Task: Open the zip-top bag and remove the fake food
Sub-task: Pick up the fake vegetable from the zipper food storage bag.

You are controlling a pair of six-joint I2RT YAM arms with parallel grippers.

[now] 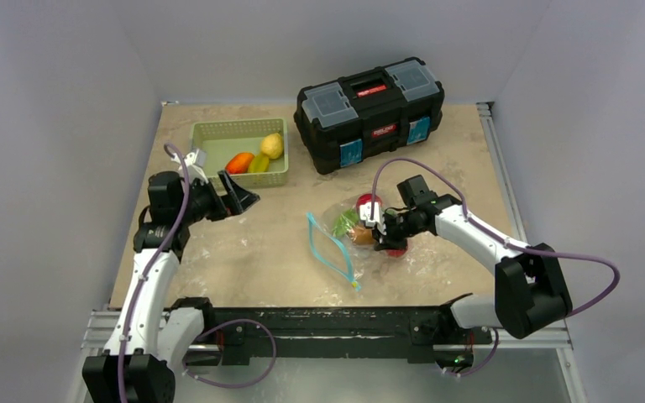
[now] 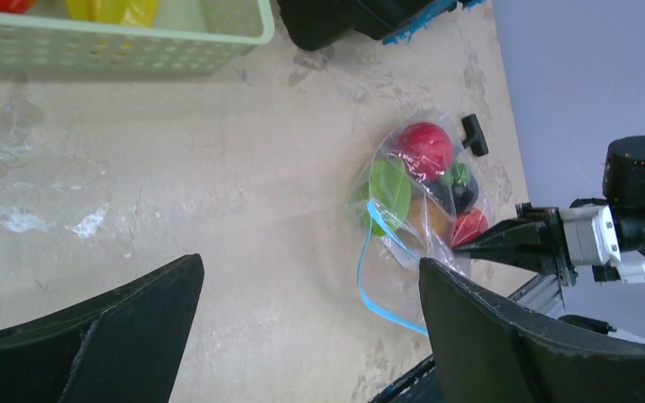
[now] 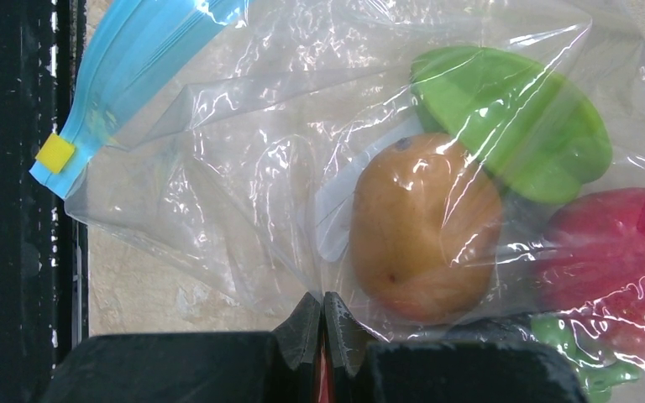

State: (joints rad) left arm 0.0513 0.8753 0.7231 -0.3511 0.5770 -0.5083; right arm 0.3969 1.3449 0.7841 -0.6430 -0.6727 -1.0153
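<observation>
The zip-top bag (image 1: pixel 346 239) lies on the table right of centre, its teal-blue zip strip (image 1: pixel 329 250) parted in a loop facing the near left. Inside it I see fake food: a red piece (image 2: pixel 424 149), a green one (image 3: pixel 512 117) and an orange-brown one (image 3: pixel 424 227). My right gripper (image 1: pixel 378 227) is shut, its fingertips (image 3: pixel 336 323) pinching a fold of the clear plastic (image 3: pixel 243 210) beside the orange-brown piece. A yellow slider (image 3: pixel 55 153) sits at the strip's end. My left gripper (image 1: pixel 242 199) hangs wide open with nothing between its fingers (image 2: pixel 134 336), left of the bag and just in front of the basket.
A green basket (image 1: pixel 218 130) at the back left holds an orange, a green and a yellow fruit. A black toolbox (image 1: pixel 369 105) stands at the back centre. A small black T-shaped piece (image 2: pixel 473 134) lies beside the bag. The black rail (image 1: pixel 327 323) runs along the near edge.
</observation>
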